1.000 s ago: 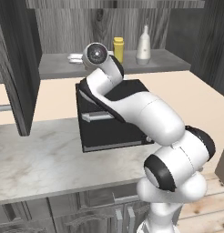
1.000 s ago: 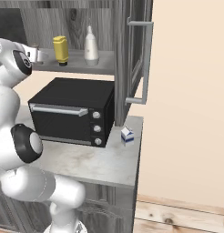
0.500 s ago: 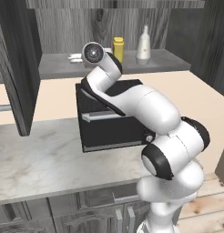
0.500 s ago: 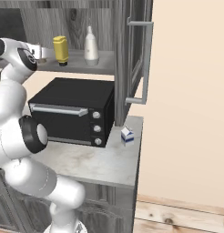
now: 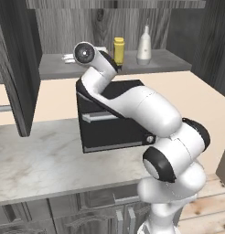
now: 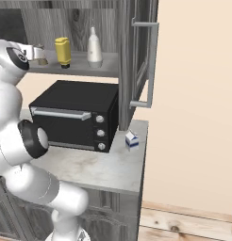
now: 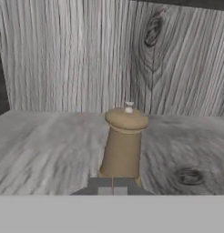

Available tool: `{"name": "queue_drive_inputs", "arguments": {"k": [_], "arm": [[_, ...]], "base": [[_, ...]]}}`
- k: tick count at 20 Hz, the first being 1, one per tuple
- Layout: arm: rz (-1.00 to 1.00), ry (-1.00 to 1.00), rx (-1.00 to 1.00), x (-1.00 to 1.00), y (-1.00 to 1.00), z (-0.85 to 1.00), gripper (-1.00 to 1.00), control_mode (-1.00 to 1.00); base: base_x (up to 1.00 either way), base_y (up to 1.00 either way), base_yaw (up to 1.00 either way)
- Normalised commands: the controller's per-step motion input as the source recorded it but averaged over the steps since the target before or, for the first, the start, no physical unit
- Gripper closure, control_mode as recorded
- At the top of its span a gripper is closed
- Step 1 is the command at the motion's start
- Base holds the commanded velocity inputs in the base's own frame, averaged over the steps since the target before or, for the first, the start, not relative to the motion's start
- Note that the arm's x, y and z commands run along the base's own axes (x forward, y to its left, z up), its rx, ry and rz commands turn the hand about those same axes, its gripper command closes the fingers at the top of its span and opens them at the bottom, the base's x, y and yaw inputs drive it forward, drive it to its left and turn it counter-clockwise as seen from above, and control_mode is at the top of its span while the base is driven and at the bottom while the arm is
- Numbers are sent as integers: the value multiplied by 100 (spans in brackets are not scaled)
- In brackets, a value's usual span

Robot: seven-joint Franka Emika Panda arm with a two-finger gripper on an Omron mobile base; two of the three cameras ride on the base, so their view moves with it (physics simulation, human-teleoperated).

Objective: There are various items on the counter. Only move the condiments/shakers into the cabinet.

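- Three condiments are up on the grey shelf (image 5: 174, 61) of the dark grey wood-grain wall cabinet (image 5: 16, 68). Left base view: yellow squeeze bottle and white narrow-necked bottle (image 5: 144, 44) stand side by side, with the arm's wrist just left of them.
- Right base view: small brown wooden mill-shaped shaker (image 6: 41, 53) sits at the hand, left of the yellow bottle; small blue-and-white box (image 6: 131, 139) rests on the light grey marble-patterned counter (image 6: 113, 172) beside the black toaster oven (image 6: 75, 115), correctly left there.
- Hand view: the gripper (image 7: 113, 187) has its fingertips together just in front of the upright mill's base; whether they touch it cannot be told.
- Judgement: placement looks done; a straight retreat, without sweeping sideways, should spare the mill and yellow bottle.
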Motion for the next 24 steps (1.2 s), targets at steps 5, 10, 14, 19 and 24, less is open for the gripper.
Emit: {"name": "queue_drive_inputs", "arguments": {"k": [5, 10, 14, 19, 24], "arm": [[-2, -13, 0, -100, 35, -1, 100, -100], [-9, -23, 0, -100, 5, -10, 100, -100], [-1, -32, 9, -100, -69, -42, 100, -100], [0, -22, 20, -100, -100, -42, 100, -100], [0, -26, 29, -100, -100, -11, 100, -100]], "base": [[0, 0, 0], [0, 0, 0], [0, 0, 0], [0, 0, 0], [0, 0, 0]]}}
